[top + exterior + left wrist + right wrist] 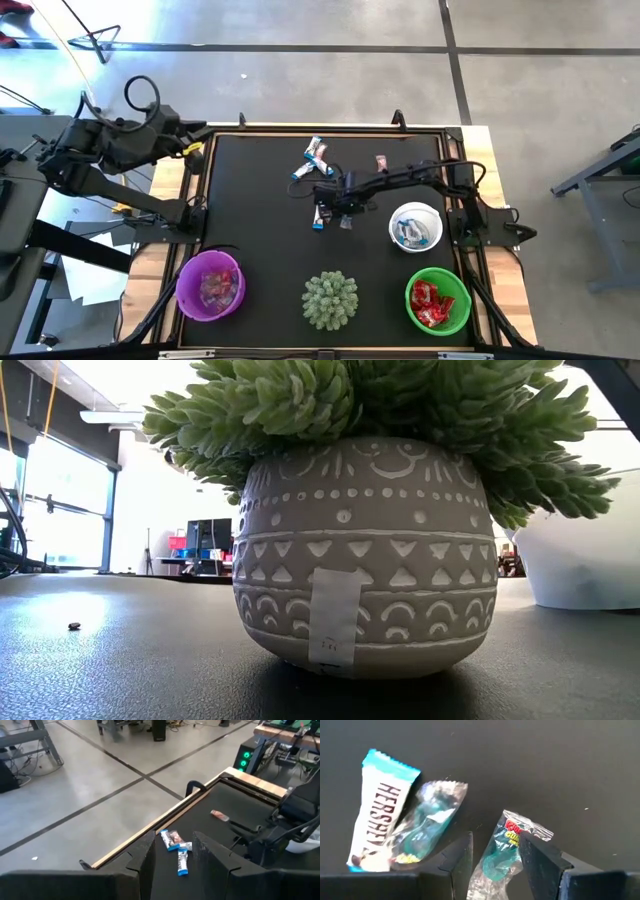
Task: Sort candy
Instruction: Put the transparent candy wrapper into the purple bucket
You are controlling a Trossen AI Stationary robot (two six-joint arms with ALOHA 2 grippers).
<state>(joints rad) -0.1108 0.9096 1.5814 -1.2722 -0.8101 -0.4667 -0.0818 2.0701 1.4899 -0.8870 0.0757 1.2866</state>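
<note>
Between the right end effector (495,857)'s parted fingers lies a clear-wrapped gummy candy (501,856), flat on the black counter (260,220); the fingers straddle it, not visibly pinching. Just beside it lie a white-and-blue bar (380,830) and another clear-wrapped sweet (427,822), touching each other. Such pieces are probably light, crinkly and slippery, so taking hold across the thick middle looks safer than by the flat crimped ends. More loose candy (314,158) sits near the counter's far edge. The left end effector (172,862) waits over the counter's far left corner, fingers parted and empty. Purple bowl (210,284), white bowl (415,226) and green bowl (437,300) already hold sweets; a spiky potted plant (330,299) stands between them. Beyond lies bare concrete floor.
</note>
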